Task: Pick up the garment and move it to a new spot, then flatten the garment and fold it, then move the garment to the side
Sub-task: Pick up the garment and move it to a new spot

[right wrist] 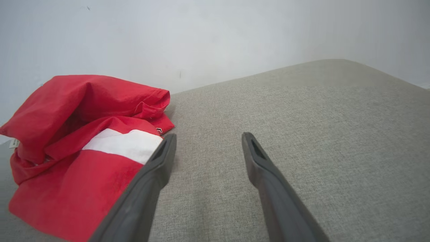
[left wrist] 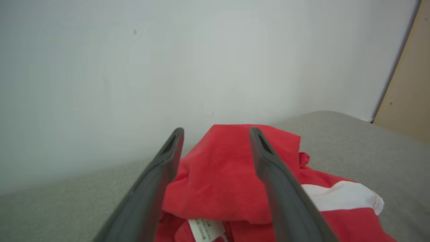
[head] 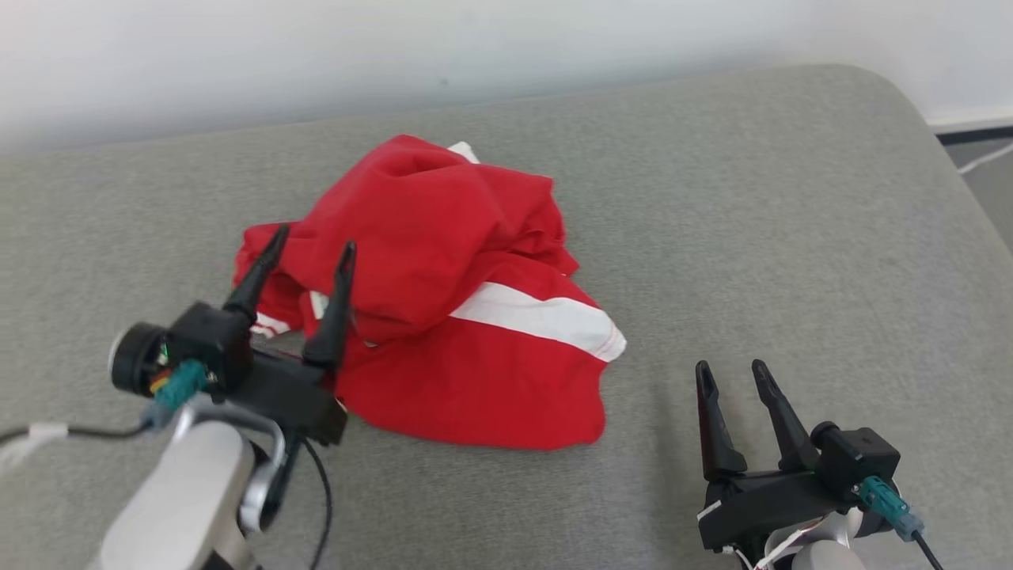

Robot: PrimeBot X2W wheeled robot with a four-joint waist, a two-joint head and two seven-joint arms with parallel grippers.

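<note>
red garment [head: 467, 317] lies bunched on grey padded surface [head: 791, 237]. l hand [head: 314, 238] fingers apart over its left edge; r hand [head: 730, 365] apart, empty, beside it. prob flatten step; next: pinch edges, spread.

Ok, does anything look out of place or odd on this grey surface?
The red garment lies crumpled in a heap, not flat: folds pile up at the back, the white stripe runs askew, and a care label pokes out. No damage or spills visible.
</note>
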